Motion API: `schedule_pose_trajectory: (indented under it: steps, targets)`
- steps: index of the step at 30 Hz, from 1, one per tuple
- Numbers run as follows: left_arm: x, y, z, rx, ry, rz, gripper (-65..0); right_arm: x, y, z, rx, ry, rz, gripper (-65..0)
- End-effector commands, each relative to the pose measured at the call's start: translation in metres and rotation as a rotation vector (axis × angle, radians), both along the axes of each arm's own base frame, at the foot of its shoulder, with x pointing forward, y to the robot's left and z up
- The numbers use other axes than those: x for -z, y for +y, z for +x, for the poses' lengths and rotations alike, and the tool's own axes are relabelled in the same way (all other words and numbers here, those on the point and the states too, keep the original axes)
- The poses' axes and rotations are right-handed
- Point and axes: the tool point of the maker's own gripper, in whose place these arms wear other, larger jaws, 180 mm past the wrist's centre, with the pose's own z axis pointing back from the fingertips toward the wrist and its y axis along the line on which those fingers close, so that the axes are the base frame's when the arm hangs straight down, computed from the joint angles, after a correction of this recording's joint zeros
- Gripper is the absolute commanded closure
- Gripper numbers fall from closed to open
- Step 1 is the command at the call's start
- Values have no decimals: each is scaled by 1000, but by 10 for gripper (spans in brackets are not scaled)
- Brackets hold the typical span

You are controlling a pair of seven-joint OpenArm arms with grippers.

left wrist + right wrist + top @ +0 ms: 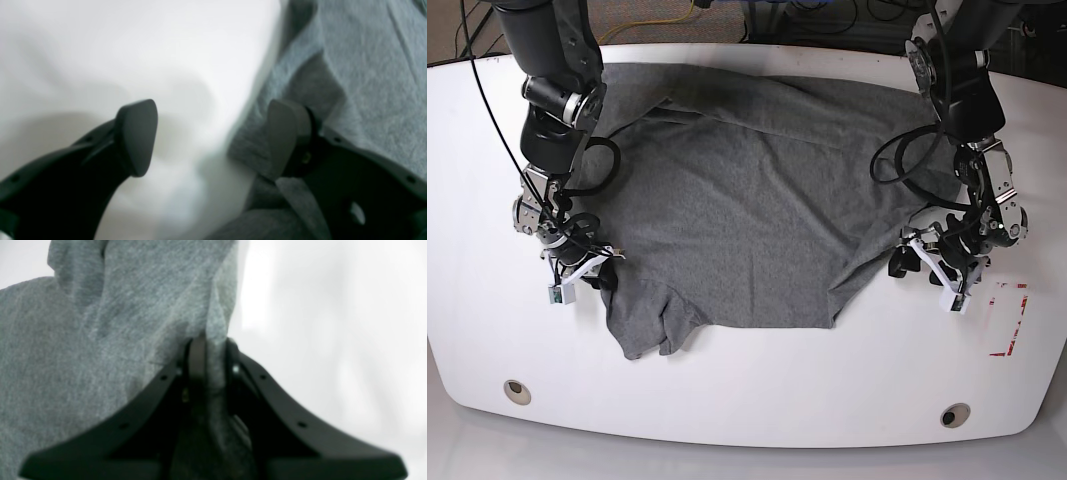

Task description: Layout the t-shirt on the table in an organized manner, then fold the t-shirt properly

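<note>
The dark heather-grey t-shirt (pixel 747 200) lies spread across the white table (pixel 757 400), rumpled along its near edge. In the base view my right gripper (pixel 599 272) is at the shirt's left near corner. The right wrist view shows that gripper (pixel 211 353) shut on a raised fold of the t-shirt (pixel 100 340). My left gripper (pixel 924 265) is at the shirt's right edge. Seen from the left wrist, it (pixel 213 136) is open. One finger (pixel 136 136) is over bare table (pixel 100 50), the other finger (pixel 288 133) is over the t-shirt (pixel 367 83). The cloth's edge runs between them.
Two round grommet holes (pixel 517 390) (pixel 954 414) sit near the table's front edge. Red tape marks (pixel 1007 320) lie at the right, just beyond my left gripper. Cables (pixel 677 20) run on the floor behind the table.
</note>
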Motion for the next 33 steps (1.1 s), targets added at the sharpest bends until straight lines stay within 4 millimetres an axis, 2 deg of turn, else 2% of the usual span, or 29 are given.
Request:
schedule_pose_trajectory:
  steps: [1,4,12,20,26,33]
  targets:
    - [-14,1,14,-6,-48,-23,-471,-7,-6,6,-9,1,-29,-89]
    - [-3,-1,13,-6,-13,-42,-471,-7,-6,6,-9,1,-29,-89]
    - [0,-7,12,2,-1,-51,-465,-7,-6,6,-9,1,-29,-89]
    - [7,-31,9,92,24,-18,-333,-7,-6,6,-9,1,-29,-89]
    - [16,-38,2,123,47,-6,-333,-7,-6,6,-9,1,-29,-89]
    - [17,-40,1,130,52,-5,-368,-7,-6,6,-8,1,-28,-89]
